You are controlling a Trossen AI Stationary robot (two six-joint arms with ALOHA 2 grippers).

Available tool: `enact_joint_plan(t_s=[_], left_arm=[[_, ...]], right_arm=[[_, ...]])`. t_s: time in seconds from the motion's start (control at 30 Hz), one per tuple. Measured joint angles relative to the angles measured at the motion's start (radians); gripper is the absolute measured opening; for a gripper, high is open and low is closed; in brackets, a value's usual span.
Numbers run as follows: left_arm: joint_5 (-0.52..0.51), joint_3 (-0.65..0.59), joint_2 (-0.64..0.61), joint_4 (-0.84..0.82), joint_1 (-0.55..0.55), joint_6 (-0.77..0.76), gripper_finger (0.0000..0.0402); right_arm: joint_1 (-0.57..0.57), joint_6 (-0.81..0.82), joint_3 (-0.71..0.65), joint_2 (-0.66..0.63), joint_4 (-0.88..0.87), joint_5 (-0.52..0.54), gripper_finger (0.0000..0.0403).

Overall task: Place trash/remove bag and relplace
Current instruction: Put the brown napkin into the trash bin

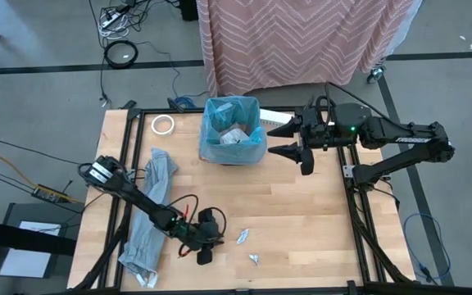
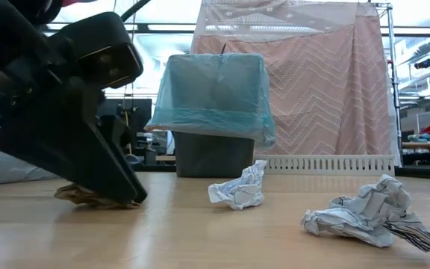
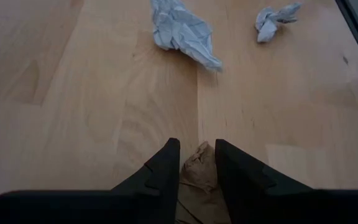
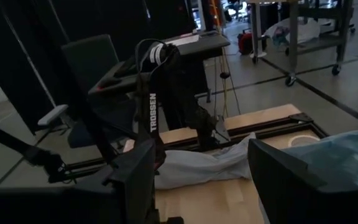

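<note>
— Left gripper (image 3: 191, 163)?
— Down at the near edge, fingers part open around a brown paper scrap (image 3: 199, 171).
— Other trash?
— 2 white wrapper pieces (image 1: 242, 236) just to its right.
— Right gripper (image 1: 295, 141)?
— Spread wide, holding nothing, right of the blue bag (image 1: 251, 115) in the bin (image 2: 214, 155).

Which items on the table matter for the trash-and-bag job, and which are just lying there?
Job items:
- blue bin liner in the small dark bin
- brown paper scrap between the left end effector's fingers
- two white crumpled wrappers on the table
- trash already in the bin

Lying about:
- pale grey plastic bag
- tape roll
- right end effector, open, waiting beside the bin
</note>
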Motion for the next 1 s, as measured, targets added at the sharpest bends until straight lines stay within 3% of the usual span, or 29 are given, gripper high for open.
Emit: enact_joint_plan(t_s=[0.2,0.4,0.7,0.8,1.0], left_arm=[[-0.019,0.003,0.038,-0.007,-0.002,-0.032,0.0104],[-0.02,0.003,0.039,-0.026,0.0,-0.144,0.0013],[-0.071,0.049,-0.042,-0.048,0.029,-0.232,0.0003],[-0.122,0.107,-0.125,-0.065,0.053,-0.191,0.0002],[-0.22,0.246,-0.261,-0.224,0.124,0.04,0.0001]], right_arm=[[0.0,0.025,0.0,0.0,-0.014,-0.014,0.0242],[0.0,0.025,0.0,0.0,-0.02,-0.014,0.0237],[0.0,0.025,0.0,-0.002,-0.002,-0.014,0.0214],[-0.002,0.025,0.0,-0.005,0.019,-0.014,0.0214],[-0.003,0.025,0.0,-0.009,0.051,-0.013,0.0212]])
